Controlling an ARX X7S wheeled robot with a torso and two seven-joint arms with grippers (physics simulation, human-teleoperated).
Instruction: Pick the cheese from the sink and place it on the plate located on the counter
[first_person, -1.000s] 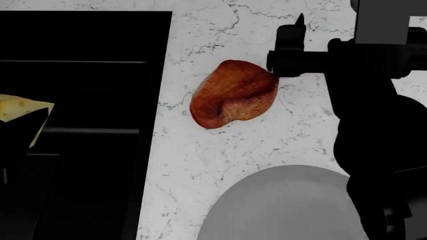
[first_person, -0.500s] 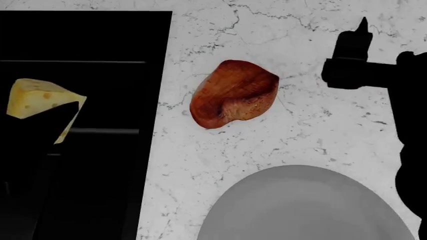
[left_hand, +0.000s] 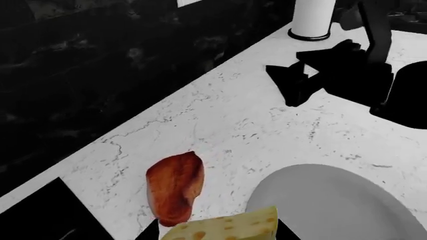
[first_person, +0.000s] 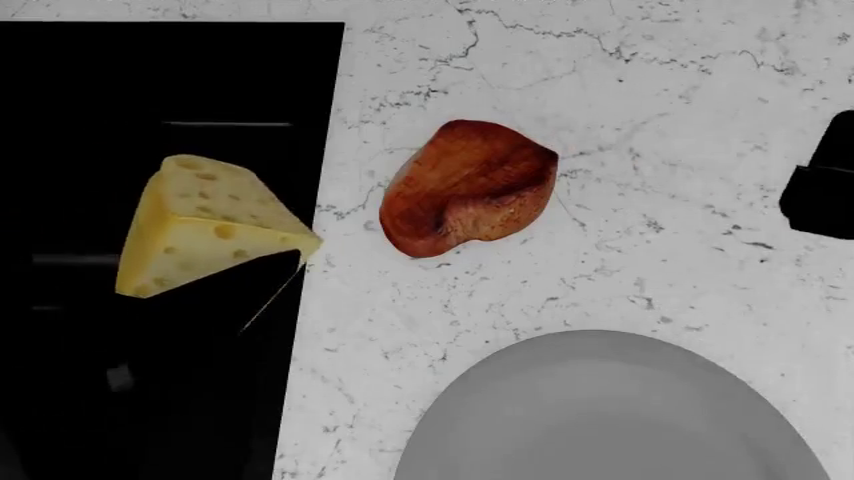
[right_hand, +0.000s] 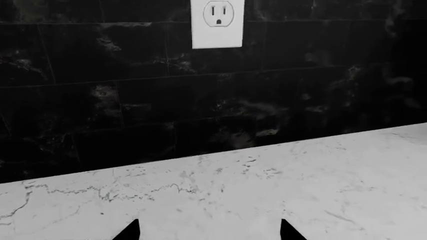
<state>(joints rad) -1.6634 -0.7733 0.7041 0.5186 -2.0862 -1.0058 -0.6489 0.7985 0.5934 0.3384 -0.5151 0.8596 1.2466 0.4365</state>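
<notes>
One cheese, pinched by left end effector, beside sink edge; right end effector spread; plate near on worktop.

The cheese looks waxy and matt, pale yellow with small darker pits. The reddish-brown lump at frame centre is glossy, with fine streaked grain. The counter reads as polished white marble with thin grey veins. The plate, lower right, is plain smooth matt grey. The backsplash is dark, faintly glossy veined stone.
</notes>
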